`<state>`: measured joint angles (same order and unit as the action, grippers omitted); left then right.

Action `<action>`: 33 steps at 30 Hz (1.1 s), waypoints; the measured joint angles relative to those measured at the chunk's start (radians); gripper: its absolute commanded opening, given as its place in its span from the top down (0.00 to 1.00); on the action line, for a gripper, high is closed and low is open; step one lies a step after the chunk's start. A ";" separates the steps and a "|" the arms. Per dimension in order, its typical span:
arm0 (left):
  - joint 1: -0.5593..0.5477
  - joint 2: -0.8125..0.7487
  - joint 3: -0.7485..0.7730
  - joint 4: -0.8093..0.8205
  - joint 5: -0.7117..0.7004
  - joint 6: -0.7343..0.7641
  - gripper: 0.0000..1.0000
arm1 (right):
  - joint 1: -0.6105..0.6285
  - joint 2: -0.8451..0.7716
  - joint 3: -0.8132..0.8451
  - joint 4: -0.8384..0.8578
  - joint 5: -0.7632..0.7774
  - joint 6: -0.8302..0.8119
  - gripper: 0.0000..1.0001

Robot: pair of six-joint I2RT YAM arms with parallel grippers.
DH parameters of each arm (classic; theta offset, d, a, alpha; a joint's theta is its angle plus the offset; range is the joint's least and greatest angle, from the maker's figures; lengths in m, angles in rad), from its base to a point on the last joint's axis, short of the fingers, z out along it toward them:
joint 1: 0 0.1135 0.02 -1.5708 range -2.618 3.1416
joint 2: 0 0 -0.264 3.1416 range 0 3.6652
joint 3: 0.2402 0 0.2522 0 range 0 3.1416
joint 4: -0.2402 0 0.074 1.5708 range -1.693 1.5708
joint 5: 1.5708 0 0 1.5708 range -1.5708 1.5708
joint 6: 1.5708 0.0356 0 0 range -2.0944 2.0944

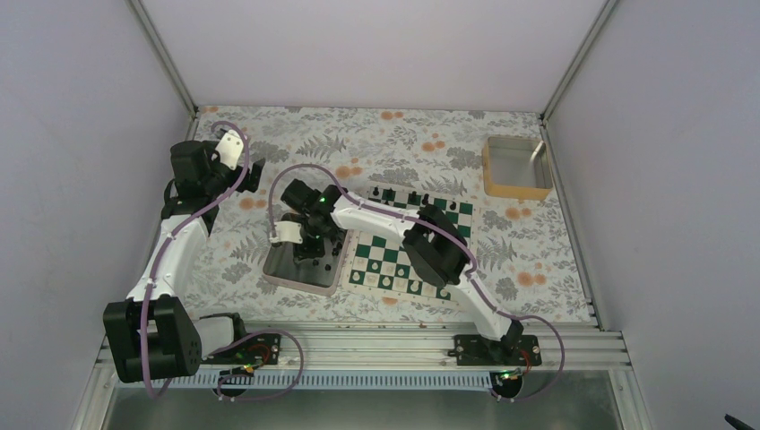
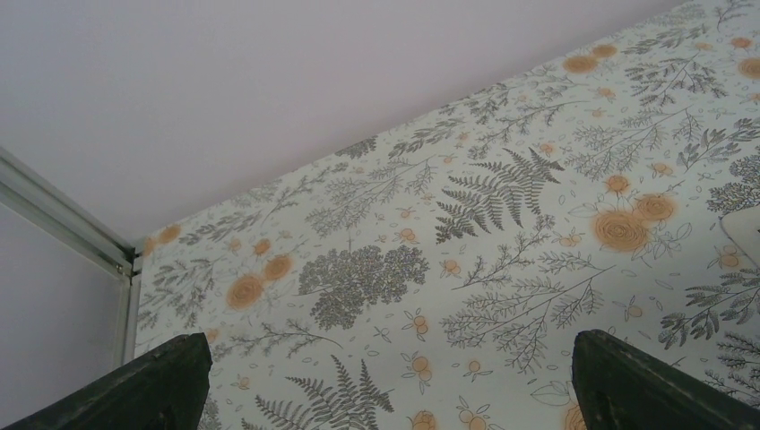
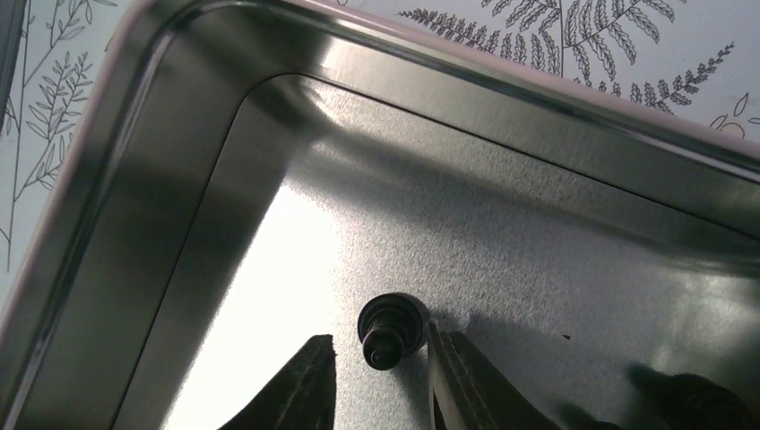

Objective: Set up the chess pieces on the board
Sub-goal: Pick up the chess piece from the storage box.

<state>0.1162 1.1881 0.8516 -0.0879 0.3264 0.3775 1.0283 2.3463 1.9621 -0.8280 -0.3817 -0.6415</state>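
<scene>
Right tool [image 3: 381,337] straddles a black chess piece [image 3: 392,324] in the metal tray [image 3: 502,81], lower middle, unclenched; left tool [image 2: 387,345] hangs spread wide over the tabletop [image 2: 502,206].

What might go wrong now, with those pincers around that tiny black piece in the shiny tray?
1. The black piece sits off-centre between the jaws, close against one and clear of the other. Closing could shove it sideways on the slick metal tray.
2. Another dark piece, blurred, lies just beside the jaws and might get knocked.
3. The piece is tiny and rounded, so the grip may be weak and it could drop before reaching the board.
</scene>
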 measured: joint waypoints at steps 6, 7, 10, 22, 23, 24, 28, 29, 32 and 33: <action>0.000 0.000 0.000 0.000 0.000 0.000 0.00 | 0.000 0.012 0.019 0.002 0.001 0.003 0.79; 0.000 0.000 0.000 0.000 0.000 0.000 0.00 | 0.000 0.015 0.020 0.003 0.002 0.004 0.80; 0.000 0.000 0.000 0.000 0.000 0.000 0.00 | 0.000 0.026 0.023 0.003 0.002 0.006 0.84; 0.000 -0.001 0.000 0.000 0.000 0.000 0.00 | 0.000 0.047 0.058 -0.009 0.003 0.015 0.91; 0.000 -0.002 0.000 0.000 0.000 0.000 0.00 | 0.000 0.043 0.056 -0.010 0.005 0.015 0.92; 0.000 -0.002 0.000 0.000 0.000 0.000 0.00 | 0.000 0.035 0.050 -0.011 0.008 0.015 0.92; 0.000 -0.002 0.000 0.000 0.000 0.000 0.00 | -0.004 -0.059 -0.016 -0.011 0.032 0.019 0.91; 0.000 -0.002 0.000 0.000 0.000 0.000 0.00 | -0.011 -0.094 -0.033 -0.010 0.040 0.019 0.92; 0.000 -0.002 0.000 0.000 -0.001 0.000 0.00 | -0.030 -0.207 -0.076 -0.008 0.061 0.020 0.92; 0.000 -0.002 0.000 0.000 -0.001 0.000 0.00 | -0.044 -0.247 -0.088 -0.007 0.065 0.021 0.92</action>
<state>0.1162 1.1858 0.8516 -0.0875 0.3256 0.3779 0.9844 2.0995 1.8740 -0.8349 -0.3164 -0.6201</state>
